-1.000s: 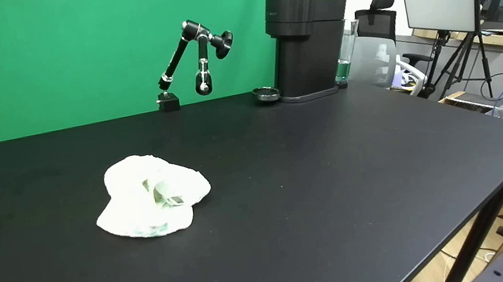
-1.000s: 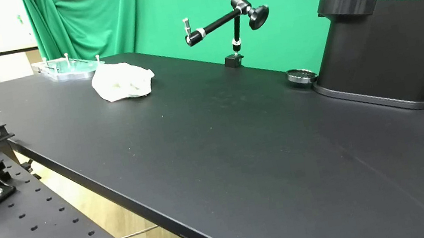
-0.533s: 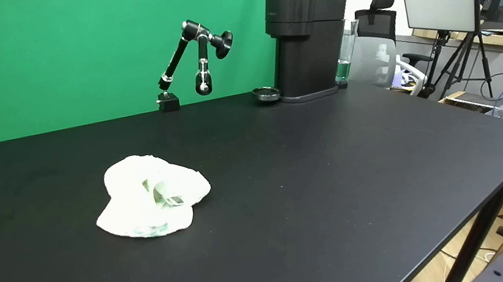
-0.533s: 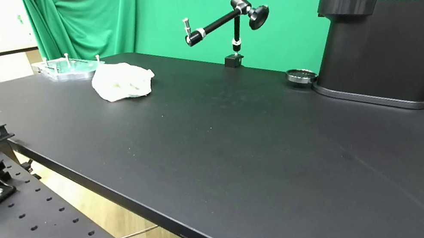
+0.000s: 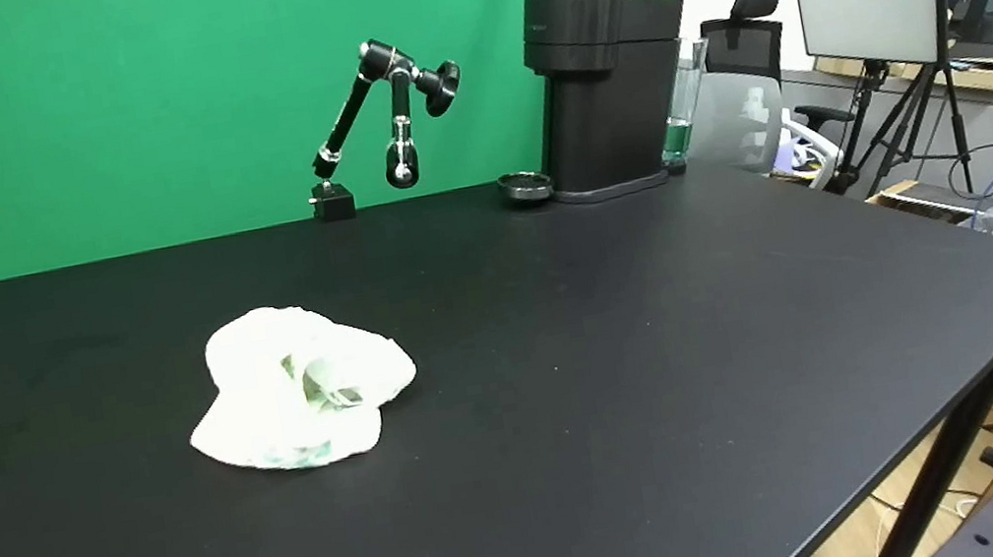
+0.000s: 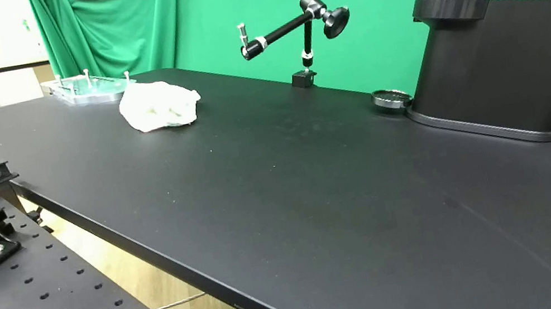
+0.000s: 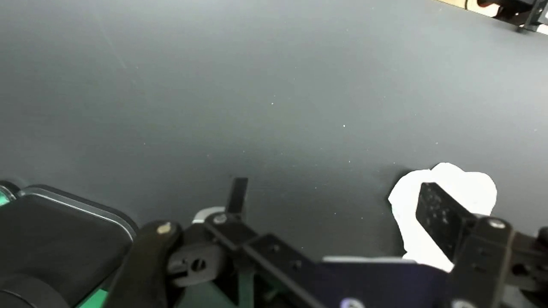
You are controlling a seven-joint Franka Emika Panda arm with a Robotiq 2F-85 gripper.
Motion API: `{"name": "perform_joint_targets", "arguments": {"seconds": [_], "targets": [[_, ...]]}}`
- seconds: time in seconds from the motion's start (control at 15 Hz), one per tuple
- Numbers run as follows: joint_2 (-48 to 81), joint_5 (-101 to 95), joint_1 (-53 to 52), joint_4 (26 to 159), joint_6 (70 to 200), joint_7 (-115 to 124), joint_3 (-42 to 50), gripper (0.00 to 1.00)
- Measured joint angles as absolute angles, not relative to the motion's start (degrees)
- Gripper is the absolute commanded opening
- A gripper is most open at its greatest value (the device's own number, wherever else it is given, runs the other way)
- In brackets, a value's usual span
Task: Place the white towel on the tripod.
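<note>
Towel (image 5: 277, 403) lies well in from the table edge (image 5: 920, 433), broad tabletop (image 5: 632, 377) between, the hand (image 7: 335, 192) spread wide.

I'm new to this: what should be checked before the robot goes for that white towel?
1. Gripper open: ok; its fingers stand wide apart.
2. Nothing held: ok; no object shows gripped between them.
3. White towel uncovered: ok; it lies crumpled on the table, nothing on top.
4. Gripper lined up with the towel: not ok; in the wrist view the towel shows partly behind one finger, not between both.
5. Destination settled: cannot tell; the black jointed stand seems likely, but a tripod stands in the background too.
6. Clearance from the black machine: cannot tell; neither exterior view shows the gripper.
</note>
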State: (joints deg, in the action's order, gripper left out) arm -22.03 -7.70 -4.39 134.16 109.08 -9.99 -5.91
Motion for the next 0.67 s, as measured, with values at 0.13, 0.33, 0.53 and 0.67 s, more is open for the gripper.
{"name": "perform_joint_targets", "arguments": {"seconds": [0.13,0.33,0.53,0.67], "targets": [[-20.20,-8.23,-5.36,136.57,113.79,-9.66,-7.18,1.00],[-17.11,-7.76,-6.98,139.12,119.57,-9.18,-8.38,1.00],[-13.48,-5.53,-8.47,140.17,123.58,-9.25,-8.66,1.00],[-11.04,-3.45,-9.54,140.63,126.17,-10.12,-8.74,1.00]]}}
